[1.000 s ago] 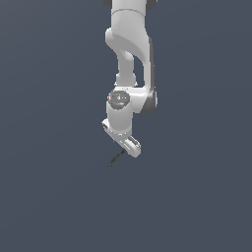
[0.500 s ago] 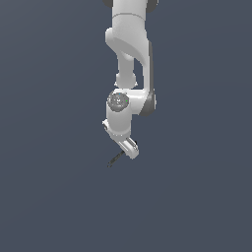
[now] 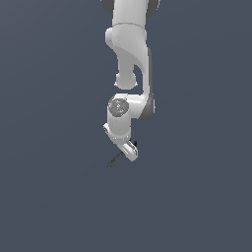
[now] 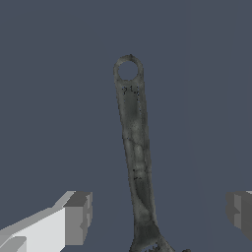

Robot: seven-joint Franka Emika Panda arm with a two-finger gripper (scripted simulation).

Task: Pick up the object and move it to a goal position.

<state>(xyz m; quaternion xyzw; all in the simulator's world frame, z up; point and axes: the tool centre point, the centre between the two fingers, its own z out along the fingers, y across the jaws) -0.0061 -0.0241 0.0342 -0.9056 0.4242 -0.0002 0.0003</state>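
Wrench [image 4: 136, 157] lying flat on the grey bench [image 3: 54, 197], directly beneath the pincer [image 4: 157, 214], ringed handle end pointing away from it. Pincer spread wide, one finger [image 4: 77, 217] on either side of the handle, neither touching. Arm hanging steeply down over the wrench [image 3: 114, 159], wrist bent toward it.

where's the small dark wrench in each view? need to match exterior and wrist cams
Exterior view: the slender dark grey wrench with a ring end is a tiny streak beside the white gripper, toward the exterior view's left.
Wrist view: the wrench runs lengthwise between the grey fingertips.
Shared landmark: the gripper.
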